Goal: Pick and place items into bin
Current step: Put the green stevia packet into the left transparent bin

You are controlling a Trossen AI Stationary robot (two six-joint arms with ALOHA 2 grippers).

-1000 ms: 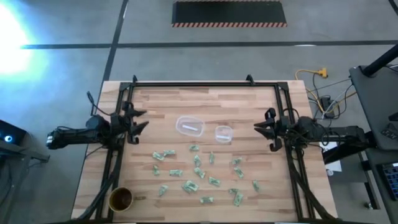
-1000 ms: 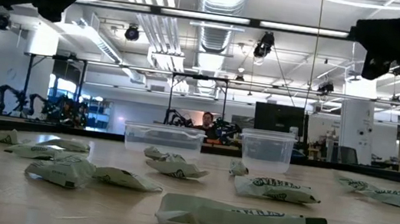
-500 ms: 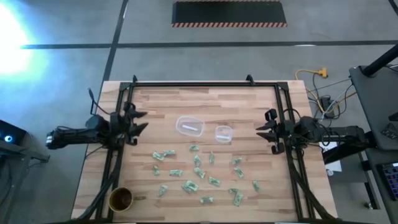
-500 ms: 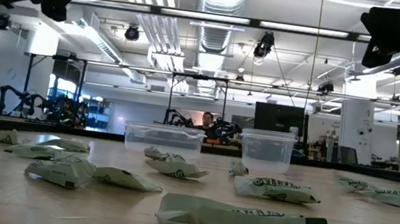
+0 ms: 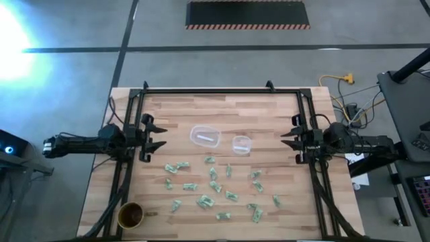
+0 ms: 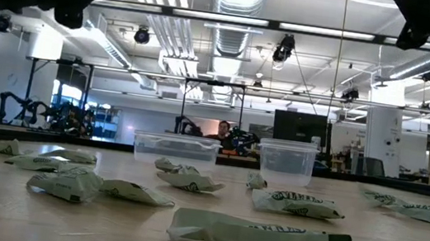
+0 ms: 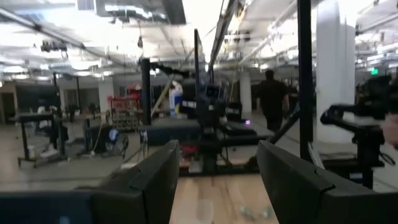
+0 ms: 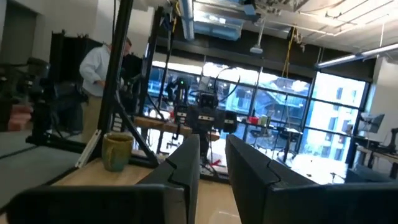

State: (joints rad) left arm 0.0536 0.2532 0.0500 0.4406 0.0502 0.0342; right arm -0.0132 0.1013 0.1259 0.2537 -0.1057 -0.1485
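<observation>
Left gripper (image 5: 153,135) sat at the table's left edge, jaws wide, empty; right gripper (image 5: 291,140) at the right edge, jaws narrow, empty; items (image 5: 213,186) lay scattered mid-table, near two clear bins (image 5: 205,136).

A round brown cup (image 5: 130,215) stands on the wooden table (image 5: 222,107), well apart from the left gripper (image 5: 160,135) and far across from the right gripper (image 5: 287,138). A yellow plug (image 5: 346,78) lies on the floor behind the right gripper's fingers. Beyond the table, far from both grippers, a striped-edged dark mat (image 5: 247,15) lies on the floor and a person (image 6: 223,127) shows.
</observation>
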